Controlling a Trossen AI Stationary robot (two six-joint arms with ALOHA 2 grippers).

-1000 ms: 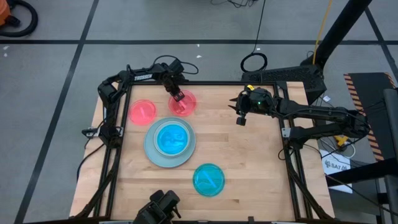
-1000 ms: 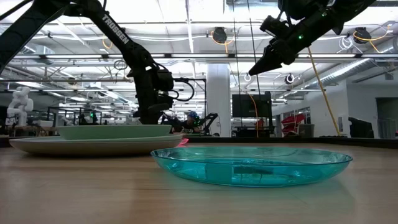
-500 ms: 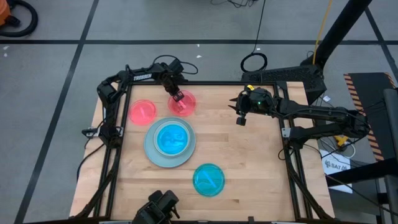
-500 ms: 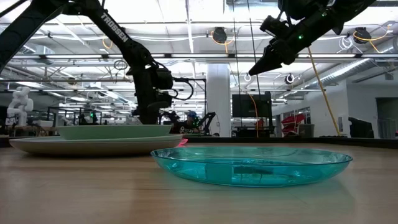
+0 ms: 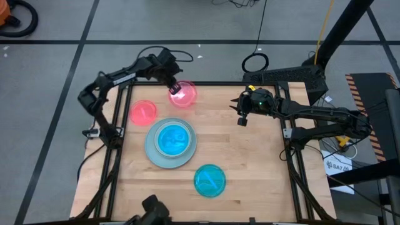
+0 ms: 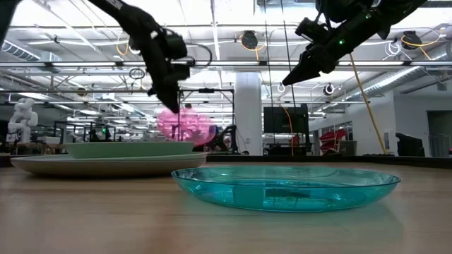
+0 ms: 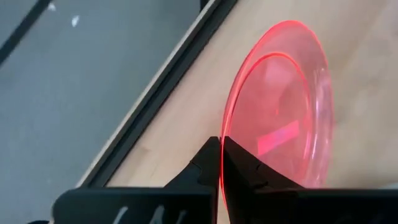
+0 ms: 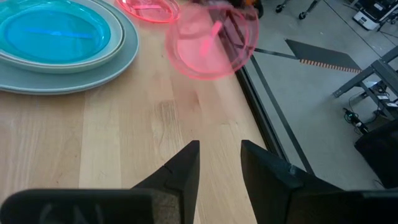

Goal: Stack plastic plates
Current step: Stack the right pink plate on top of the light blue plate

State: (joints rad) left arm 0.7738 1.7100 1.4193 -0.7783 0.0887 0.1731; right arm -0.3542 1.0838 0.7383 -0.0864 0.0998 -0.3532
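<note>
My left gripper (image 5: 175,89) is shut on a small pink-red plate (image 5: 184,94), raised over the table's far left part; the low view shows that plate (image 6: 185,125) in the air. A second pink-red plate (image 5: 144,112) lies flat on the table. A large grey plate (image 5: 152,153) bears a blue plate (image 5: 170,139) at the table's middle left. A teal plate (image 5: 209,180) lies flat near the front. My right gripper (image 5: 241,120) hangs open over the far right, above the table, with nothing between its fingers. My left gripper pinches the pink-red plate's rim (image 7: 222,146) between its two fingers, one finger on each face of the plate. The fingers (image 7: 245,171) slant down from above. The plate hangs steeply tilted below them, clear of the table.
A dark frame rail (image 5: 219,84) runs along the table's far edge just behind the lifted plate. Bare wood (image 5: 250,162) fills the right half of the table. The room beyond the table holds racks and other equipment.
My left gripper has gone up and a little toward the table's far edge, tipping as it rose. The pink-red plate, which lay flat on the table, is now lifted clear and hangs tilted from its rim.
</note>
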